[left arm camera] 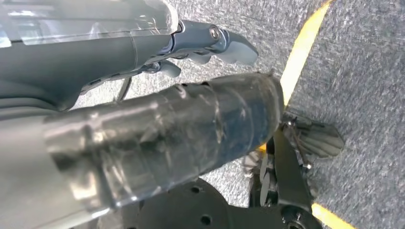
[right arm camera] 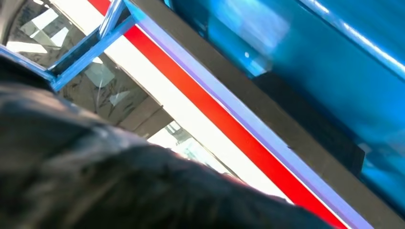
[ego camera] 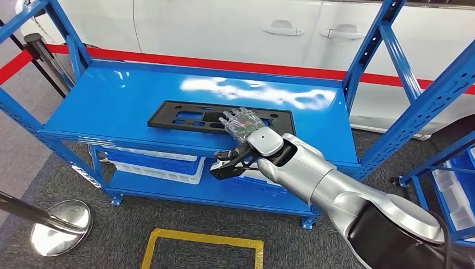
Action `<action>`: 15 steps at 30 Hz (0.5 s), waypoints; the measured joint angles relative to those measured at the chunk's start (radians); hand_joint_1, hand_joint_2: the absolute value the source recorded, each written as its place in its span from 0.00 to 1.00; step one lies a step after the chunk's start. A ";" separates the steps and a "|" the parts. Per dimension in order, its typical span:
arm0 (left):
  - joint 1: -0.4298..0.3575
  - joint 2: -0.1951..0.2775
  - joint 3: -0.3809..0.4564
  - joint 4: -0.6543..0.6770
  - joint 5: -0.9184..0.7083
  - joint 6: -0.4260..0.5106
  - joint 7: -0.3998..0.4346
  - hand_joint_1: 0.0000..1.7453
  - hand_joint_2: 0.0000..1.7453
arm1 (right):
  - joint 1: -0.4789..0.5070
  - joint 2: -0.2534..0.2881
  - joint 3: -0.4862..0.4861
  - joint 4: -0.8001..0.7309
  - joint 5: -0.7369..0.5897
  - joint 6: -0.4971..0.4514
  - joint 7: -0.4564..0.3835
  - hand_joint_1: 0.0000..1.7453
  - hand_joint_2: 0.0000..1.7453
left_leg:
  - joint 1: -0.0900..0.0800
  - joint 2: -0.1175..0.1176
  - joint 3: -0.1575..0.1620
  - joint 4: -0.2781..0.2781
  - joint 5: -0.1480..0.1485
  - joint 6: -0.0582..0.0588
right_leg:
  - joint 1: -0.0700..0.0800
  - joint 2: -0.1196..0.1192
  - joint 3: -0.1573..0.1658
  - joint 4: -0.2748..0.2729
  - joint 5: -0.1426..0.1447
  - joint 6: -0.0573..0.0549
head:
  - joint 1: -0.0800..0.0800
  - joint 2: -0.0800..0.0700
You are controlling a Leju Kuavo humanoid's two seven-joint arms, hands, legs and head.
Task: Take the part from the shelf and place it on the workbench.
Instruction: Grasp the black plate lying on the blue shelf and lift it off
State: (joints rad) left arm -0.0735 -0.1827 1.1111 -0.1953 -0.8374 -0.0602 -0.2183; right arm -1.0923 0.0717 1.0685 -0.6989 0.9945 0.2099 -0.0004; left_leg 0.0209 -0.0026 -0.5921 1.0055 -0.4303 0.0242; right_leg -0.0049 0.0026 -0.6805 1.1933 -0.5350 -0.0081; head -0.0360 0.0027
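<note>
- Reaching over the front edge of the blue metal shelf (ego camera: 112,101), the right hand (ego camera: 242,124) lies with its clear-covered fingers (ego camera: 235,119) stretched flat on the near right part of the flat black plastic part with cut-out openings (ego camera: 185,116); the thumb hangs below the shelf edge, so the hand looks spread around the edge rather than closed; whether it actually grips the part I cannot tell.
- One black part lies on the top deck, flat, long side across the shelf, near the front.
- Left hand (left arm camera: 157,133) hangs over the grey carpet (left arm camera: 363,71); its fingers seem loosely apart and hold nothing.
- Two white plastic crates (ego camera: 162,168) sit on the lower deck; one white car (ego camera: 235,28) stands behind a red barrier band (ego camera: 224,64); one chrome stanchion base (ego camera: 59,227) rests on the floor beside a yellow floor marking (ego camera: 201,241).
</note>
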 joint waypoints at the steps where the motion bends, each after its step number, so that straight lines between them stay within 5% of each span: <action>1: 0.000 0.000 0.000 0.000 -0.001 0.000 0.000 0.00 0.00 | 0.002 -0.002 0.000 0.000 0.000 0.000 0.000 0.00 0.00 | 0.000 0.000 0.000 0.001 0.000 0.001 | -0.001 0.000 -0.031 0.064 -0.025 0.002 | 0.000 0.000; 3: 0.000 0.000 0.000 0.000 -0.001 0.000 -0.001 0.00 0.00 | 0.005 -0.004 0.000 0.002 0.000 0.001 0.000 0.00 0.00 | -0.001 -0.001 0.000 0.003 -0.003 0.002 | -0.002 0.000 -0.060 0.114 -0.022 0.004 | 0.000 0.000; 7: 0.000 -0.001 0.000 0.000 -0.002 -0.001 -0.002 0.00 0.00 | 0.002 -0.006 0.000 0.002 0.000 0.001 0.000 0.00 0.00 | -0.002 -0.002 0.003 0.012 -0.013 -0.006 | 0.003 0.000 0.036 -0.103 0.095 -0.012 | 0.000 0.000; 12: -0.001 -0.003 0.000 0.000 -0.005 -0.001 -0.003 0.00 0.00 | 0.001 -0.006 0.000 0.002 0.000 0.001 0.000 0.00 0.00 | -0.003 -0.001 -0.002 0.017 -0.023 -0.030 | 0.005 0.002 0.059 -0.161 0.103 -0.029 | -0.001 0.000; 15: -0.001 -0.002 0.000 0.000 -0.006 -0.001 -0.003 0.00 0.00 | -0.001 -0.004 0.000 0.002 0.000 0.001 -0.001 0.00 0.00 | -0.001 -0.001 -0.064 0.151 -0.093 -0.044 | -0.001 -0.001 0.070 -0.171 0.105 -0.042 | -0.002 0.000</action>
State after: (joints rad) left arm -0.0742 -0.1851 1.1116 -0.1953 -0.8438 -0.0611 -0.2213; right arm -1.0934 0.0674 1.0682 -0.6965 0.9949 0.2109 -0.0010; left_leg 0.0204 -0.0035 -0.6558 1.1565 -0.5235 -0.0195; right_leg -0.0060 0.0015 -0.6104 1.0223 -0.4304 -0.0505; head -0.0378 0.0025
